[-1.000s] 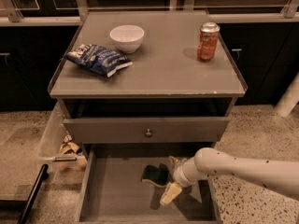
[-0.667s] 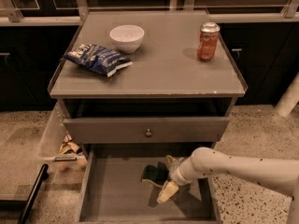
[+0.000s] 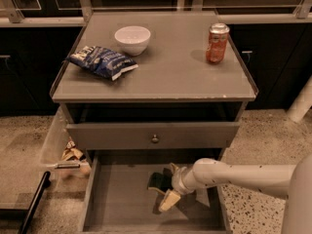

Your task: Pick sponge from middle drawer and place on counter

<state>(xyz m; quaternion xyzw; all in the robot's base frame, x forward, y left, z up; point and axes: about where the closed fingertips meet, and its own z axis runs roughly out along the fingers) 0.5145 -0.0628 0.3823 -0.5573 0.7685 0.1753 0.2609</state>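
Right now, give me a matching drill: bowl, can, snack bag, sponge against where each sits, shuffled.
1 bowl
2 can
3 snack bag
4 sponge

A on the floor of the middle drawer, by the gripper reaching into it
B counter, right rear
C counter, left edge
D counter, rear, left of centre

Pairs: 1-D, 2-B, 3-C, 4-A

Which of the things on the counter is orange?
The soda can, upright at the counter's back right; the bowl is white, the snack bag blue. The gripper is down in the middle drawer, at the sponge.
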